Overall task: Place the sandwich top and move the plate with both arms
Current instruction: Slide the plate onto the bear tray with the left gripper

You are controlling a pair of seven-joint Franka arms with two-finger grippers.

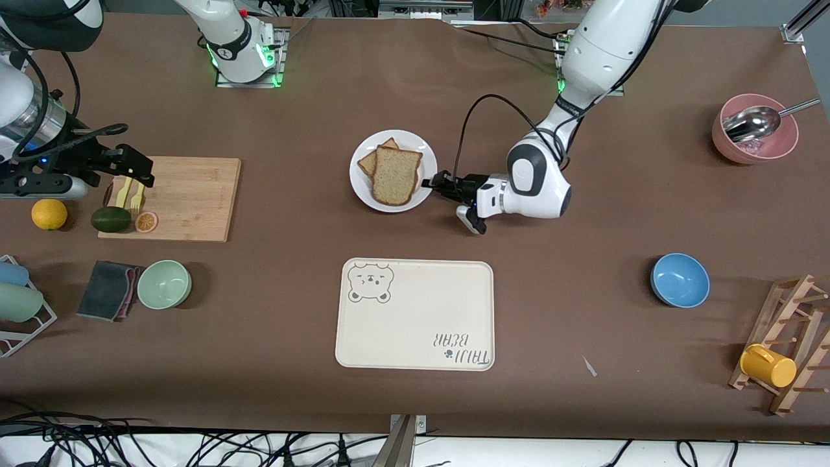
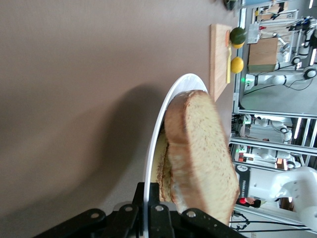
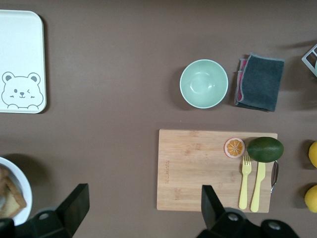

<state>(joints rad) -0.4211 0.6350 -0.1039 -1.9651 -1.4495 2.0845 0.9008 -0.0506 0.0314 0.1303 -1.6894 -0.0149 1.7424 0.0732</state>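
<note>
Table (image 1: 583, 214): brown cover, two arms based along the edge farthest from the front cam.

Tray (image 1: 415, 314), cream w/ bear drawing, sits nearer the front cam than the plate, well apart from it. Judged the likely drop-off, not confirmed.

Cutting board (image 1: 188, 198) toward the right arm's end, carrying avocado, orange half, fork & knife.

Plate (image 1: 393, 170): mid-table, between the two arm bases' lines. Sandwich top (image 1: 395, 174) already lies on it, over a second slice; top slice skewed, lower one's corner shows. Bread step judged done; plate move remains.

Left gripper (image 1: 432, 184): low at the plate's rim on the left arm's side, fingers clamped on the rim. Grip axis approx. level w/ the table, pointing across the plate toward the right arm's end.

Right gripper (image 1: 133, 175): up over the cutting board's end, fingers spread wide, holding nothing, well apart from the plate. Arm waits.

Key relation: plate lies from the right gripper toward the left arm's end; its free rim faces that gripper. Left is on it, right has the whole reach to make.

Views: left wrist cam shows the rim between the fingers (image 2: 159, 210) and the slice stack edge-on; front cam can't resolve that contact. Right wrist cam shows open fingertips (image 3: 77, 201) and nearly half of the plate (image 3: 22, 191).
</note>
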